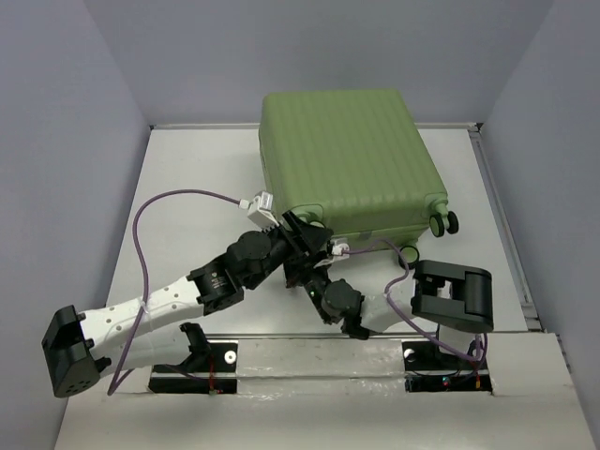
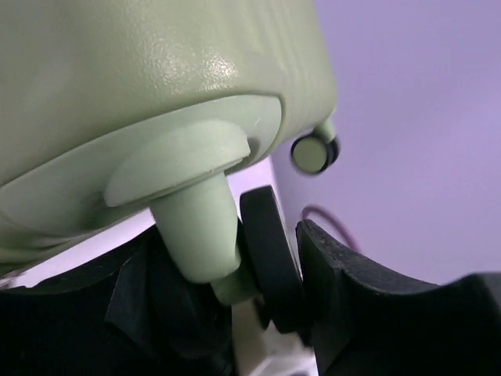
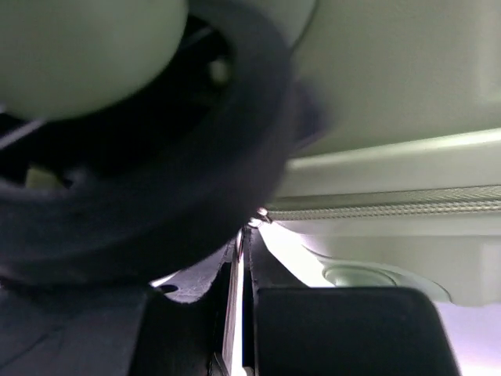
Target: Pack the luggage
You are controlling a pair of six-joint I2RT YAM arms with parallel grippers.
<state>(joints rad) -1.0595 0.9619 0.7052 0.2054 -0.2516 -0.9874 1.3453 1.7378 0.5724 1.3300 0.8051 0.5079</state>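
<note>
Luggage, large light green ribbed hard-shell suitcase [image 1: 342, 155]: looks stiff, slick, likely heavy; best taken by pale green caster stem [image 2: 196, 227]. Left gripper [image 2: 262, 286] open astride black wheel [image 2: 270, 251]; right gripper [image 3: 244, 274] closed

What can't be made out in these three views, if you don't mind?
- Top view: the left fingers and right fingers, hidden beneath their wrists beside the luggage.
- Top view: the luggage's inside, covered by its shell.
- Right wrist view: the wheel, blurred, too close; whether the right fingers pinch anything.
</note>
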